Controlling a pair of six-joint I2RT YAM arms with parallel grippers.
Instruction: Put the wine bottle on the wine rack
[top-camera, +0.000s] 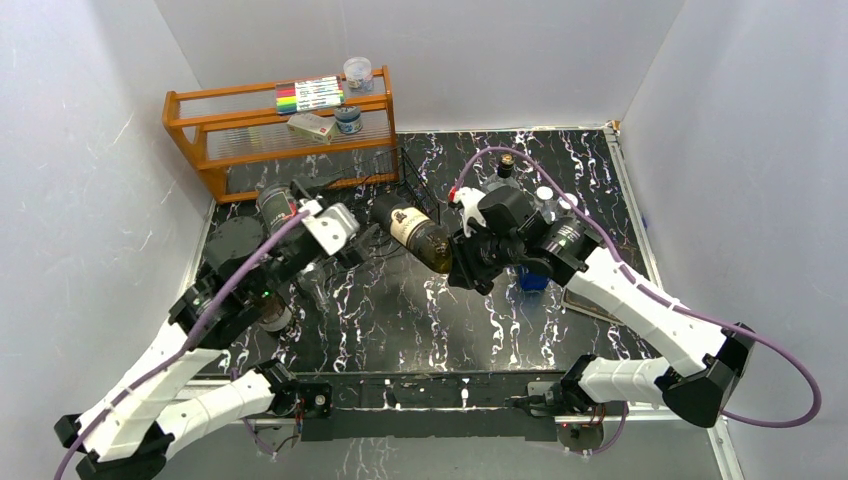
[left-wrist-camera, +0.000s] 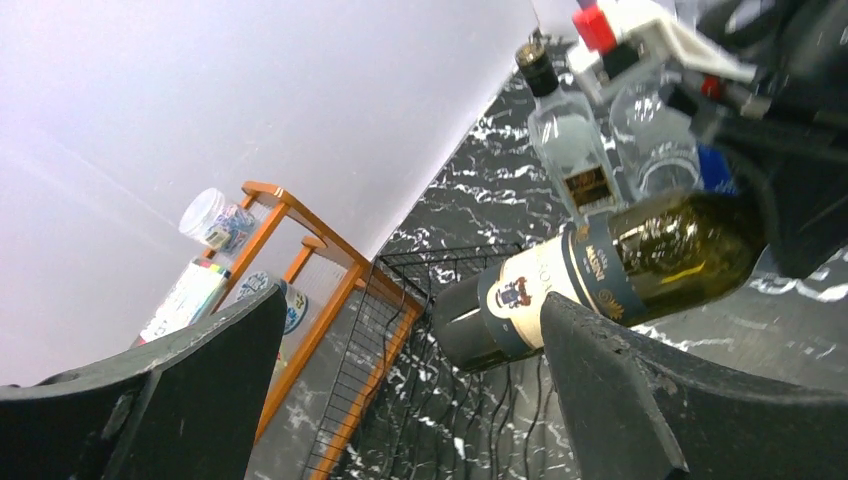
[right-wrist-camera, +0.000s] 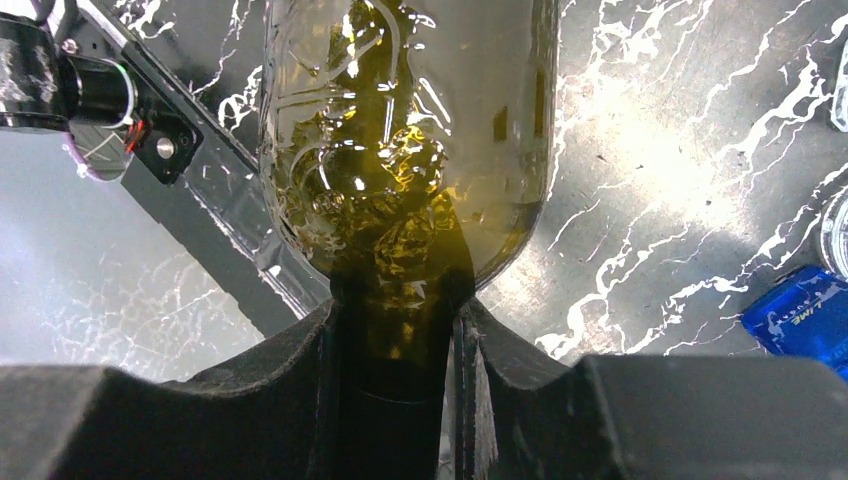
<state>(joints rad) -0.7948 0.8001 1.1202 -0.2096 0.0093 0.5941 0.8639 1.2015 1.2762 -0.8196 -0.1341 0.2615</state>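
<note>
The wine bottle (top-camera: 415, 232) is dark green glass with a cream and blue label. It hangs tilted above the table, its base pointing at the left arm. My right gripper (top-camera: 462, 262) is shut on the bottle's neck, and the right wrist view shows both fingers pressed against the neck of the wine bottle (right-wrist-camera: 400, 150) at my right gripper (right-wrist-camera: 395, 320). My left gripper (top-camera: 348, 246) stands wide open just left of the bottle's base, touching nothing. Between its fingers (left-wrist-camera: 620, 390) I see the wine bottle (left-wrist-camera: 600, 275) over the wine rack (left-wrist-camera: 400, 350), black wire with an upright grid end (top-camera: 420, 192).
An orange wooden shelf (top-camera: 285, 130) with markers, a jar and a tin stands at the back left. A clear bottle with a dark cap (top-camera: 507, 170) and other glassware stand behind the right arm. A blue object (right-wrist-camera: 800, 315) lies beside the right gripper. White walls close in the table.
</note>
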